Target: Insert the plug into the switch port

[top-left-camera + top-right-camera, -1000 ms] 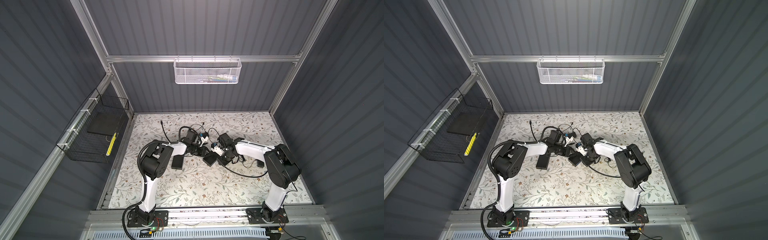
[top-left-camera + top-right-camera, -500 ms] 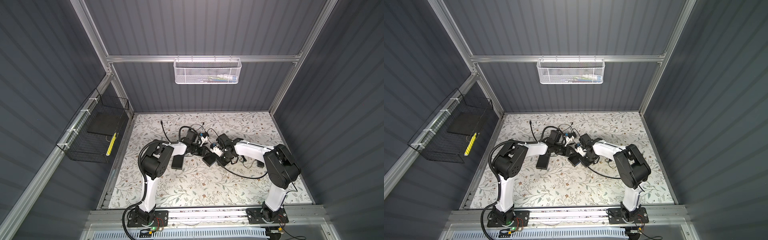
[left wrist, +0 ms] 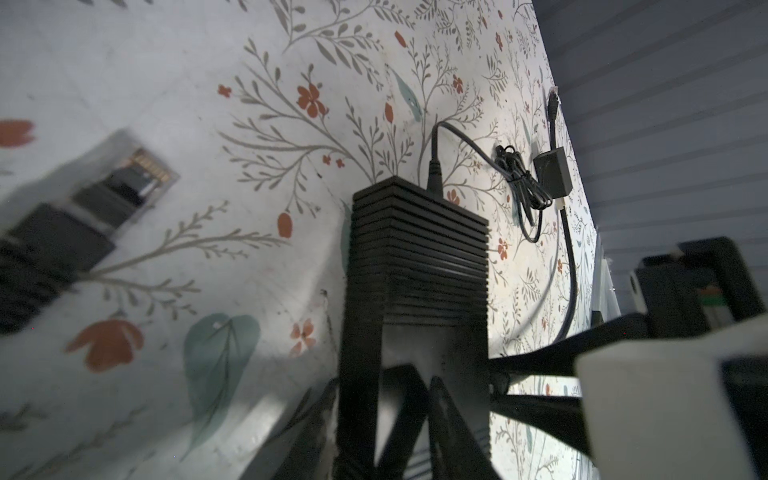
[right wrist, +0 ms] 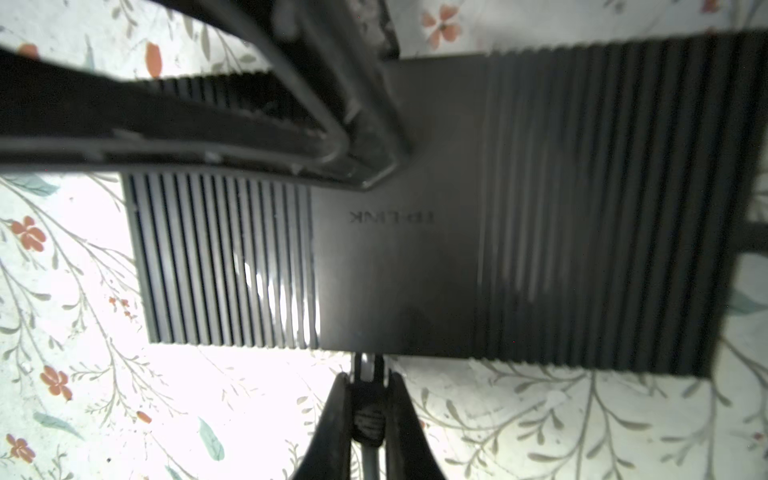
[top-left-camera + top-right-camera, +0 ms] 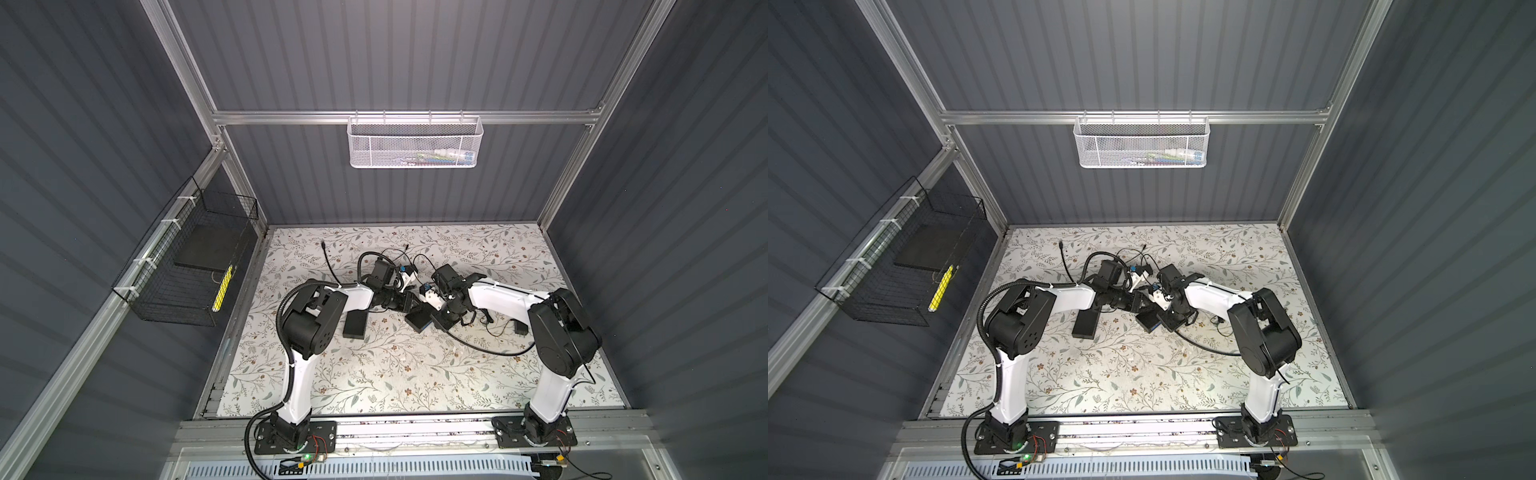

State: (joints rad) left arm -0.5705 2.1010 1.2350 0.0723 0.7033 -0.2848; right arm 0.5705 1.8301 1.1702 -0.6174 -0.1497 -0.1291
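Right wrist view: the right gripper (image 4: 365, 388) has its jaws clamped on the Ethernet plug (image 4: 367, 419), whose tip meets the side edge of the TP-Link switch (image 4: 395, 270). On the left gripper (image 3: 419, 376) the jaws stand slightly parted, one over that switch's top and the other beside it.

1. The right gripper's (image 4: 368, 376) black fingers (image 4: 332, 415) cover most of the small black-booted cable plug (image 4: 368, 419); whether its tip sits in the black ribbed plastic switch (image 4: 395, 270) cannot be told.
2. A blurred finger (image 4: 187, 124) of the left gripper (image 5: 413, 306) hides part of the switch.
3. In the left wrist view a blurred clear-tipped plug's (image 3: 124, 174) cable runs off the edge.
4. The white mesh basket's (image 5: 413, 143) contents are too small to name.
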